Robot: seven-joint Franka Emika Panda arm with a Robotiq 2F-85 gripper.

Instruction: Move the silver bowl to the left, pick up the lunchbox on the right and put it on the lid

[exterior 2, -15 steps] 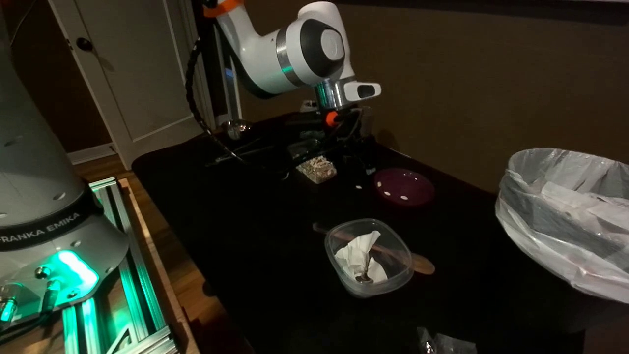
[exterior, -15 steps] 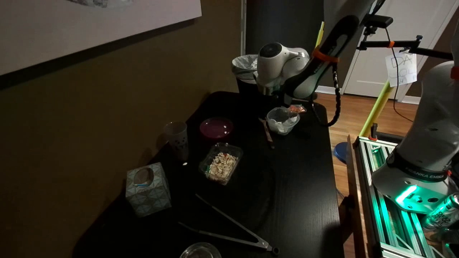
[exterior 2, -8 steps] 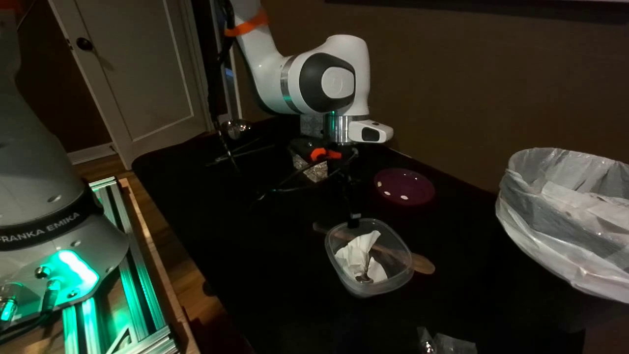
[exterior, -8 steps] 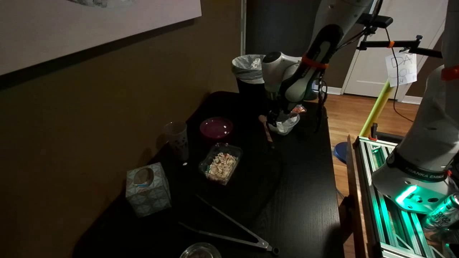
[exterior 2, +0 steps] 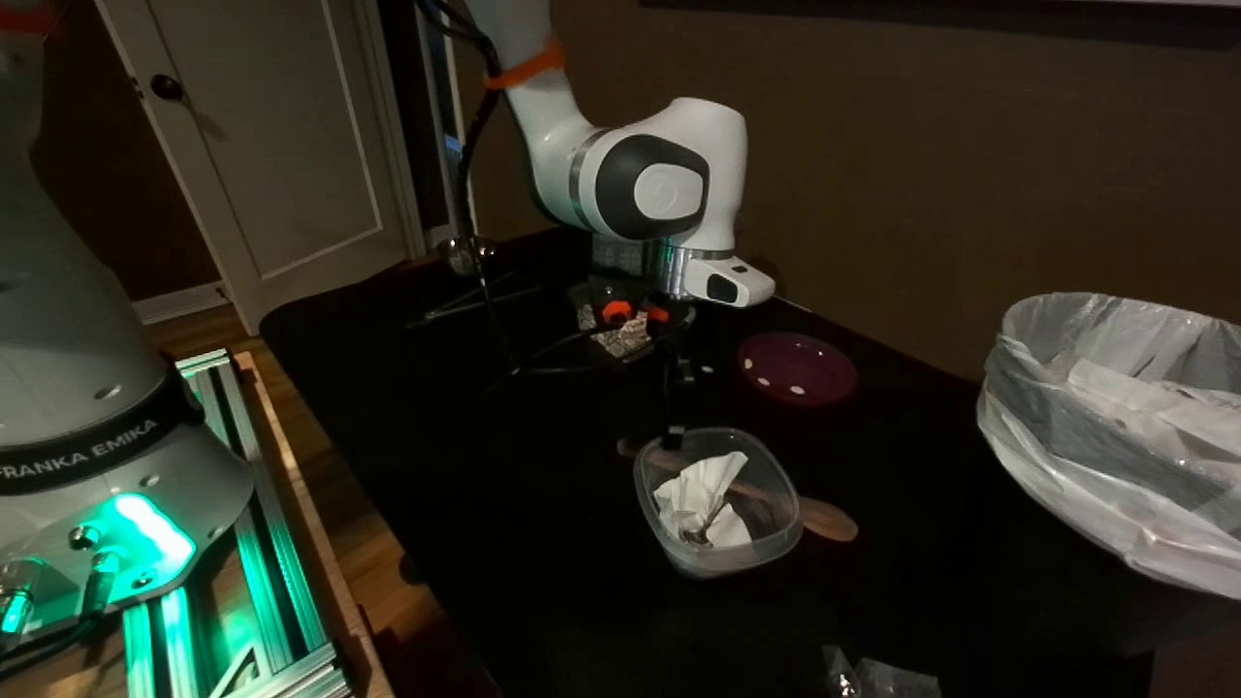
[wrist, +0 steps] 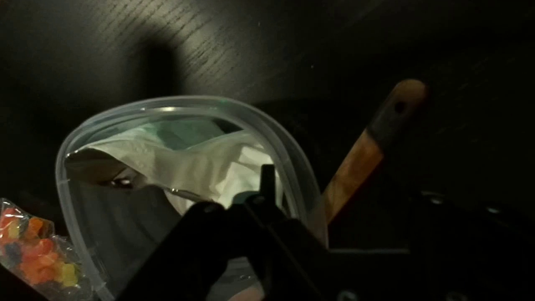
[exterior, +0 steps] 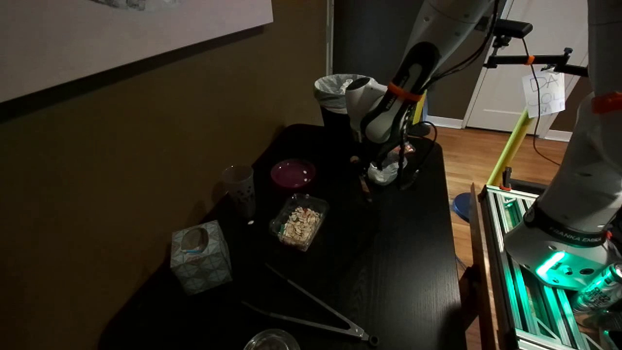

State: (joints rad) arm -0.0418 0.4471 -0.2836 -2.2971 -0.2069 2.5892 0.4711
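Silver bowl far L in an exterior view, on table near tongs; bowl step prob. done. Mid: gripper at rim of lunchbox; fingers too dark to tell if together, apart or clamped on the wall. Lunchbox sits upright, paper & metal spoon (wrist view) inside. Clear thin plastic: prob. light, bendy, a bit slick (spoon may slide if tilted). Best hold: one wall pinched just under the lip, modest squeeze, lift level. R of it, wooden utensil pokes out; can't tell if under or just beside. No lid I can pick out.
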